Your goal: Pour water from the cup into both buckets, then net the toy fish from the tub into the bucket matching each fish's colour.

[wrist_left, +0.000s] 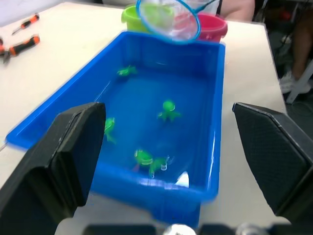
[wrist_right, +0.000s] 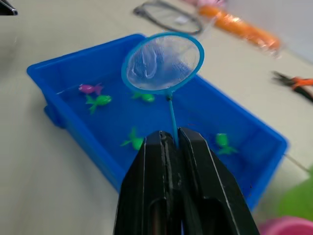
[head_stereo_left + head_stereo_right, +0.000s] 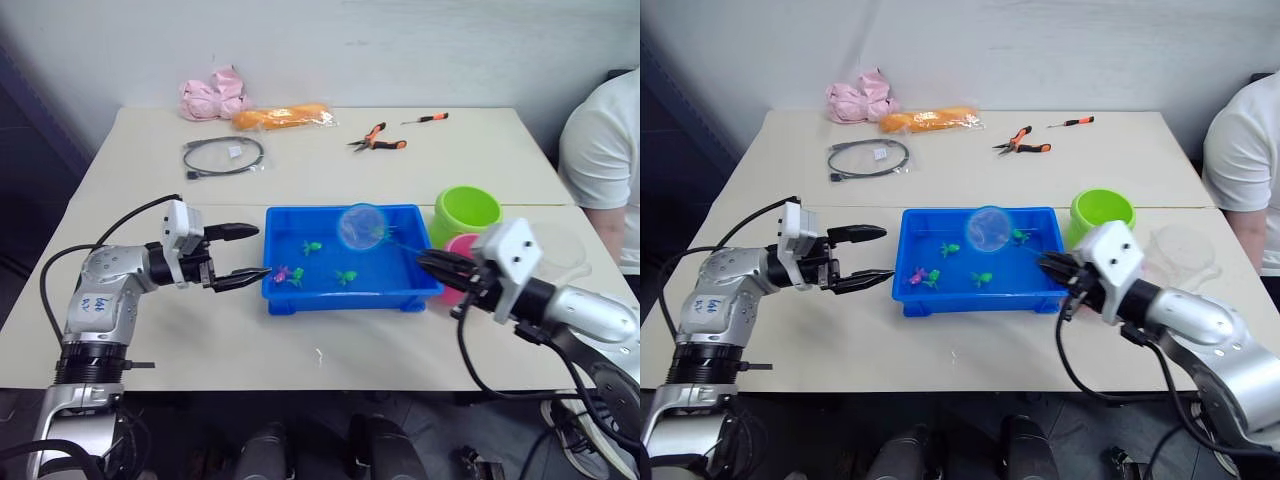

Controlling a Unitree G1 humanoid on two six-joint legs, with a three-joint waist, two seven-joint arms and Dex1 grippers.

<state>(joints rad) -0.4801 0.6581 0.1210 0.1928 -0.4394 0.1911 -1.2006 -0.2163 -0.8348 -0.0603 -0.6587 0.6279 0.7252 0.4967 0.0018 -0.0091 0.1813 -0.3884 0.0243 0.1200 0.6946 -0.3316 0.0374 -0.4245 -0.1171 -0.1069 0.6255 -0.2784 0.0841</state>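
The blue tub (image 3: 350, 298) sits mid-table with water and several toy fish in it, green ones (image 3: 346, 277) and a pink one (image 3: 281, 273). My right gripper (image 3: 435, 262) is shut on the handle of the net (image 3: 362, 227). The net's light blue hoop hangs over the tub's far right part, and its mesh looks empty. My left gripper (image 3: 262, 251) is open just left of the tub's left wall. The lime green bucket (image 3: 467, 212) stands right of the tub. The pink bucket (image 3: 462, 245) is partly hidden behind my right gripper. The clear cup (image 3: 1183, 250) stands further right.
At the table's far side lie orange-handled pliers (image 3: 378, 140), a screwdriver (image 3: 425, 118), a coiled black cable (image 3: 223, 156), a pink cloth (image 3: 212, 97) and an orange bag (image 3: 283, 117). A person in a white shirt (image 3: 605, 150) sits at the right edge.
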